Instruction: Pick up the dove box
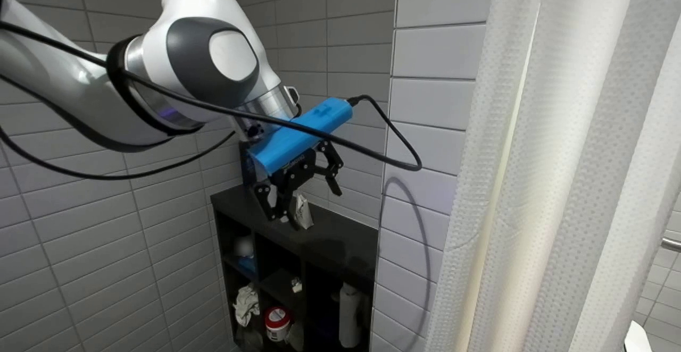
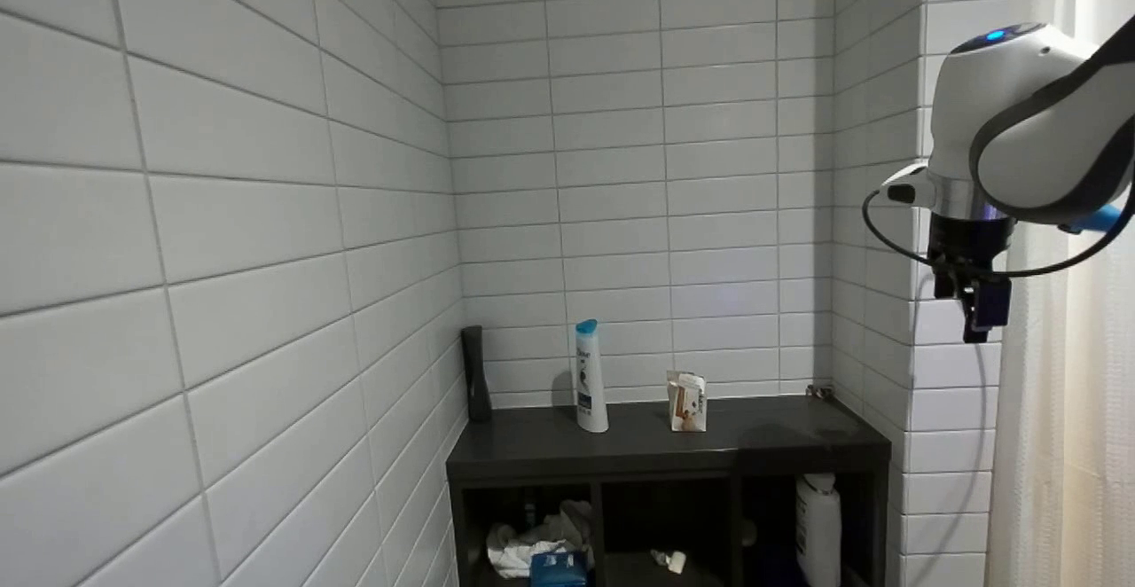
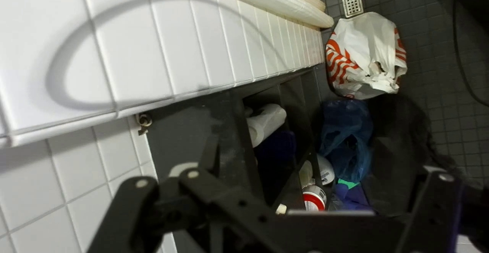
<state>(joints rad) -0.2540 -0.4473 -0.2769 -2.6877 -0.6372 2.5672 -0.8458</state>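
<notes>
Pale-grey ceramic-tiled wall: backdrop; white textured curtain at right in both exterior views.
Black jointed two-finger gripper: near, up high, pointing down; probably there for headroom before the approach.
Slim black fingers: spread wide, nothing gripped, nothing touched; likely wide on purpose, ready for the pick.
Black rectangular shelf unit: flat top, steady stand; crumpled white cloth-like bundle inside at left, looks like plain storage.
Small white-and-brown cardboard box: taken as the Dove box, lettering too small to be sure. Upright on shelf top, about mid-length, well left of and below the gripper; stands on its own, presumably so its sides can be gripped. In an exterior view the box shows past the fingers, not between them.
Slim white plastic bottle with blue cap: upright, left of box, apart; gap should leave finger room.
Dark waisted upright object: far left, beside wall, material unclear; seemingly out of the way.
</notes>
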